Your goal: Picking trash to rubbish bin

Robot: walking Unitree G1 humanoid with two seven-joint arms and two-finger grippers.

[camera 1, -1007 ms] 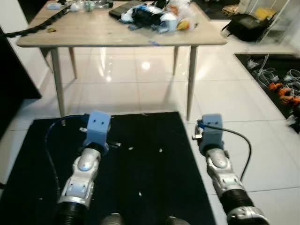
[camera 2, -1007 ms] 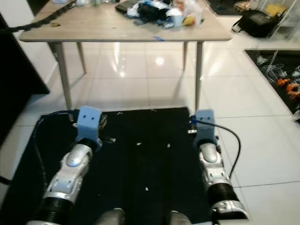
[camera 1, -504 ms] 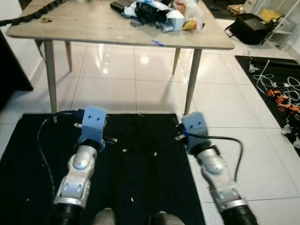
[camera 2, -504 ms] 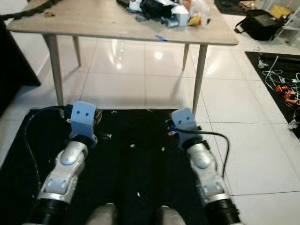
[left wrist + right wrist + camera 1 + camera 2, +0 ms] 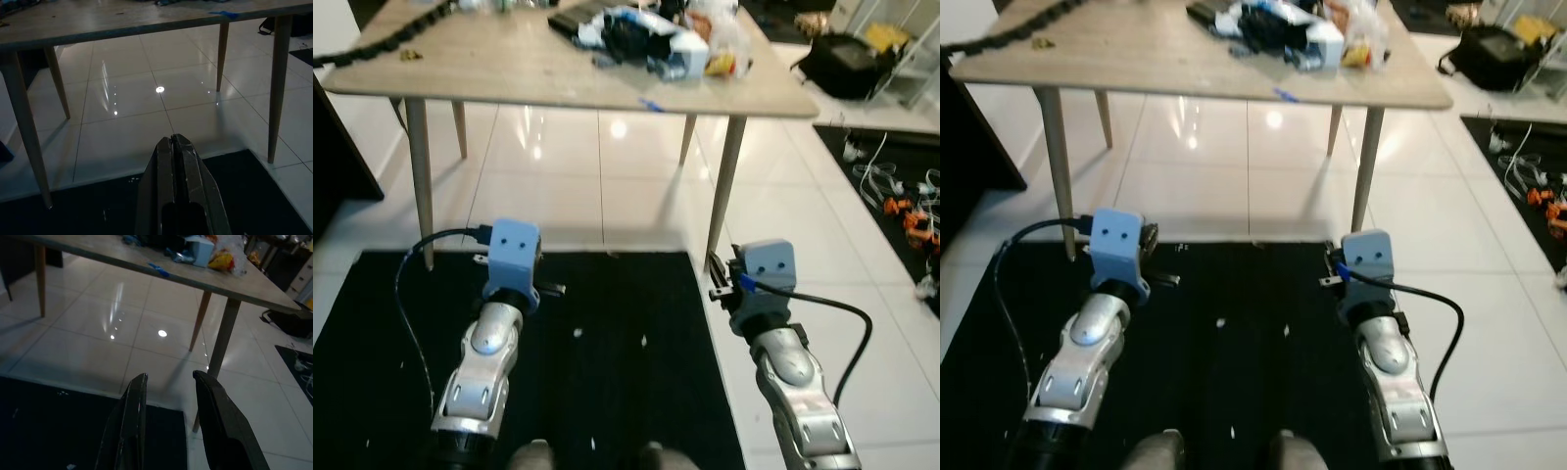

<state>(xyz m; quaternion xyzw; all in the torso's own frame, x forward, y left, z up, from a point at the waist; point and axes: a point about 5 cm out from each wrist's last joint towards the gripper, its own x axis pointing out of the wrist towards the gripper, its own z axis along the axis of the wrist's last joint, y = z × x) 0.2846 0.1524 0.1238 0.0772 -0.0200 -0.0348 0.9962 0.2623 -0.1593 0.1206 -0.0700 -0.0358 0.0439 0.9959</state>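
Note:
A heap of trash [image 5: 651, 39], made of crumpled wrappers, plastic bags and a white box, lies at the far right of a light wooden table [image 5: 489, 69] ahead of me. A small blue scrap [image 5: 650, 104] rests near the table's front edge. Both my arms reach forward low over a black mat [image 5: 607, 343], well short of the table. In the left wrist view my left gripper [image 5: 174, 143] is shut, fingers pressed together, holding nothing. My right gripper [image 5: 168, 379] is open and empty, pointing toward the table's right front leg [image 5: 220, 342].
A glossy white tile floor [image 5: 607, 186] runs under and beyond the table. A black bag [image 5: 847, 64] sits on the floor at the far right. Cables and orange parts [image 5: 901, 196] lie on another dark mat at the right. A dark cabinet [image 5: 337, 147] stands at the left.
The camera view has shifted, and the table sits slightly nearer. My right arm has swung up and back out to the right, over the mat's edge. The left arm holds about the same pose.

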